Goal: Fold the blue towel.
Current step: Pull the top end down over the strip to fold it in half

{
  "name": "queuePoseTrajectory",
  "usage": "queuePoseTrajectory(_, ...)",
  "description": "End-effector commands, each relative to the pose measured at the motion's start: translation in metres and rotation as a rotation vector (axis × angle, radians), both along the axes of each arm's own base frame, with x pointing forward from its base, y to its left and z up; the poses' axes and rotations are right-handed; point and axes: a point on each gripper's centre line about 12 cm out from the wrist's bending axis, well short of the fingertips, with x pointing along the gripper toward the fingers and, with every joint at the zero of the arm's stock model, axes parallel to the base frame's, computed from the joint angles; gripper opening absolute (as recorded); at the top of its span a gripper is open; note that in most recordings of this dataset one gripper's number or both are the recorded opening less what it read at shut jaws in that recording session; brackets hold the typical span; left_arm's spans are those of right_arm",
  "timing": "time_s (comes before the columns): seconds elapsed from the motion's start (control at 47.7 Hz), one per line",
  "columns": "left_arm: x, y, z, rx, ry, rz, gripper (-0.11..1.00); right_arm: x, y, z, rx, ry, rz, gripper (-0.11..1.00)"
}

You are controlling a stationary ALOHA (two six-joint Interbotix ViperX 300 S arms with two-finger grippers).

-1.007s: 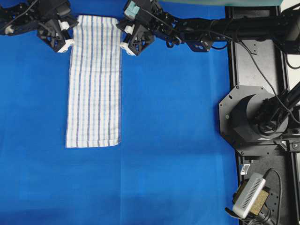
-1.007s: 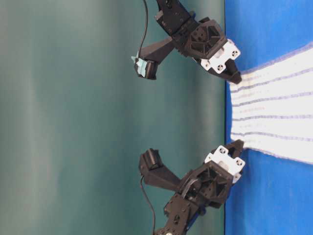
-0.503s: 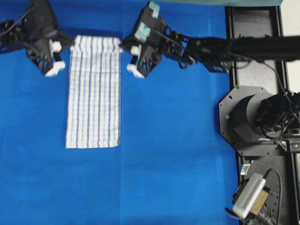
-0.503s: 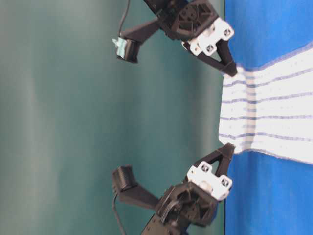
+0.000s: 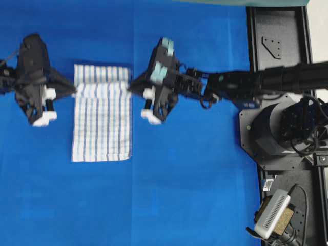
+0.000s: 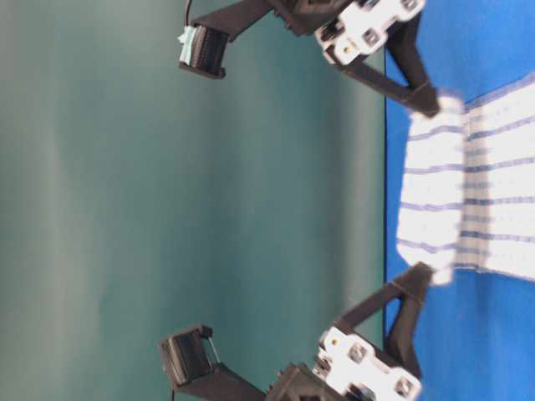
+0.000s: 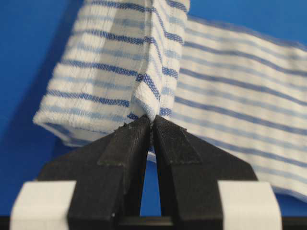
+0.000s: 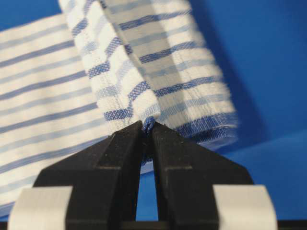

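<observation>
Both arms have travelled toward 6 o'clock in the overhead view since half a second ago, and they carry the far end of the blue-striped white towel [image 5: 101,114] with them, so this end is now doubled over the rest of the cloth. Before, the towel lay longer and its far edge was near the top of the picture. The near end at 6 o'clock has not shifted.

The left pincer [image 5: 73,91] is clenched on the towel's corner at 9 o'clock; the left wrist view shows the hem pinched between its two black fingertips [image 7: 132,139]. The right pincer [image 5: 132,88] is clenched on the opposite corner at 3 o'clock, and the right wrist view shows the same kind of pinch.

The towel lies on the blue surface [image 5: 195,169], in the left half of the overhead view, with the lifted fold standing above it.

No writing or brand can be read anywhere.
</observation>
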Motion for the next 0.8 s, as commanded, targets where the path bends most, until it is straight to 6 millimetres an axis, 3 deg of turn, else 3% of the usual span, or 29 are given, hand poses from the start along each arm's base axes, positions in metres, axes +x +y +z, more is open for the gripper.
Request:
queuePoseTrajectory(0.0, 0.004, -0.013, 0.012, -0.008, -0.041, -0.029, 0.03, 0.002, 0.01, 0.008, 0.015, -0.024, 0.013, 0.18)
queuePoseTrajectory(0.524, 0.013, -0.091, 0.014, -0.117, -0.078, -0.173, 0.03, 0.004, 0.075, 0.003, 0.128, 0.027, 0.109, 0.18)
queuePoseTrajectory(0.776, 0.012, -0.102, 0.009, -0.12, -0.065, -0.201, 0.03, 0.003, 0.083, 0.003, 0.136, 0.037, 0.129, 0.18)
